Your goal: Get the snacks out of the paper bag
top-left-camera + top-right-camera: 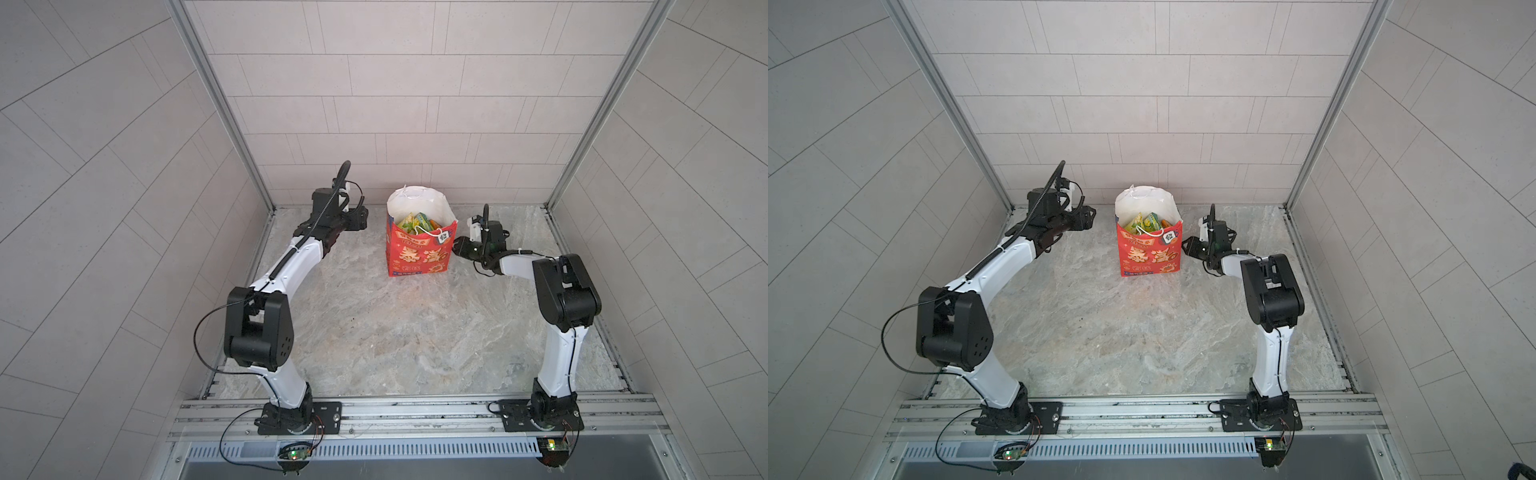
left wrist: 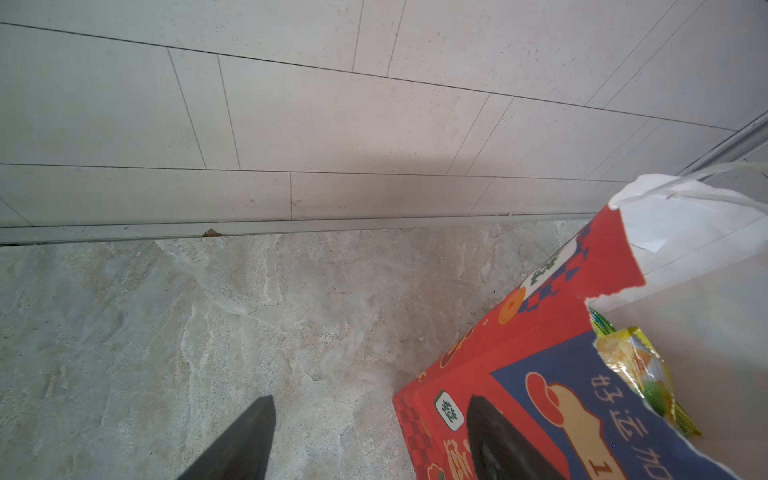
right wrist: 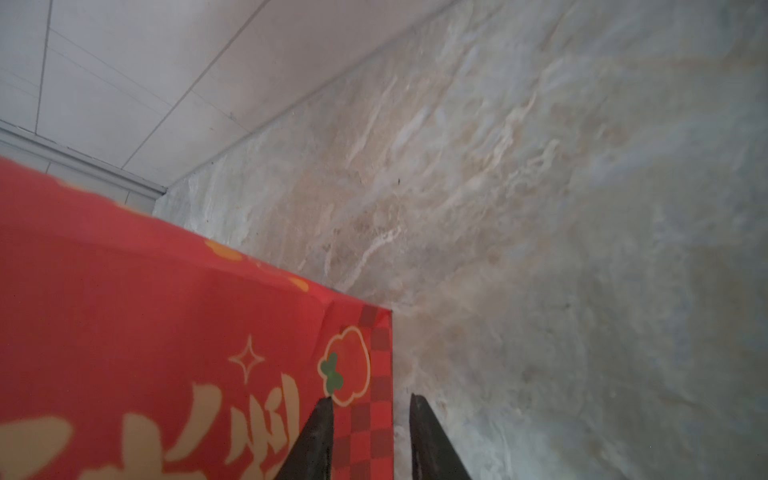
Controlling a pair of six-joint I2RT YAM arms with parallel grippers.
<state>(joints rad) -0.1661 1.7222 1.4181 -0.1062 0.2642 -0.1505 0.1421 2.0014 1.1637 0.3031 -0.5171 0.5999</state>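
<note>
Marble-patterned worktop (image 1: 374, 340), pale tiled walls (image 1: 374, 104): the paper bag (image 1: 417, 255) stands upright near the back, the snacks (image 1: 415, 222) heaped inside below its rim. The right tool (image 3: 371, 399) sits narrowly parted astride the bag's corner; I cannot tell if it pinches. The left tool (image 2: 370, 401), wide open and empty, hangs beside the bag. My plan: steady the bag, clear the rim, nip one snack's edge.

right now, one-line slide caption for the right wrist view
Right gripper, dark fingers flanking a corner edge of the tall red paper gift bag on the marbled stone tabletop.
</note>
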